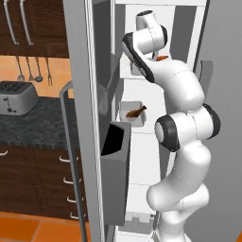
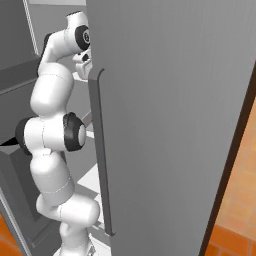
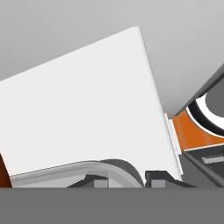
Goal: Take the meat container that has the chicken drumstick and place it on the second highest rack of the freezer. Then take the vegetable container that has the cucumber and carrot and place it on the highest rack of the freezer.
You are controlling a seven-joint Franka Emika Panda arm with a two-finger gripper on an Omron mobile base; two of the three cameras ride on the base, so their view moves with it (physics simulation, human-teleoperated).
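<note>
Grey and shallow, the meat container (image 1: 131, 109) already sits on a freezer (image 1: 137, 142) shelf, the chicken drumstick (image 1: 136, 112) lying lengthwise left to right, bone toward the right. Above, the vegetable container (image 1: 138, 69) is up at the higher rack, the carrot (image 1: 162, 58) peeking past the arm. Whether the pincer grips it cannot be told. Likely next: settle the tray, let go, withdraw.
</note>
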